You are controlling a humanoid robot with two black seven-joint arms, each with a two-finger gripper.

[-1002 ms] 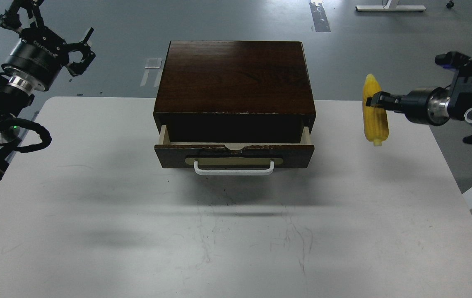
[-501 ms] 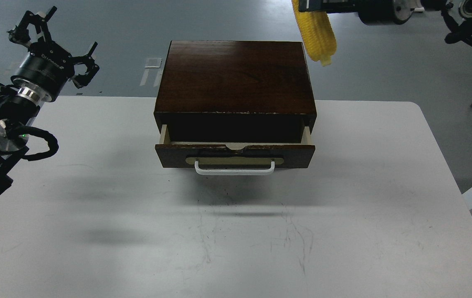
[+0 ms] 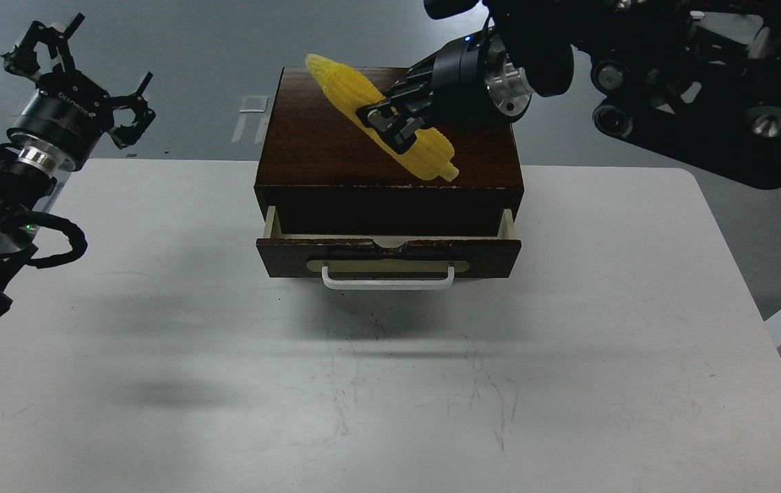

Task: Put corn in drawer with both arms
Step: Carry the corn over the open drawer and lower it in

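The dark brown wooden box [image 3: 336, 147] stands at the back middle of the white table. Its drawer [image 3: 388, 255] is pulled partly out, white bar handle toward me, inside dark. My right gripper [image 3: 390, 122] comes in from the upper right and is shut on the yellow corn [image 3: 377, 116]. It holds the cob tilted in the air over the box top, pointed end up-left, stub end down-right near the box's front edge. My left gripper [image 3: 85, 65] is open and empty, raised at the far left, well apart from the box.
The white table [image 3: 157, 342] stretches in front of the drawer, with faint scuff marks. Its rounded right edge lies at the right. My right arm's thick black links [image 3: 692, 82] fill the upper right. Grey floor lies behind.
My right arm swung the corn leftward and up, from right of the box to over the box top, and tilted it. The left gripper barely moved.
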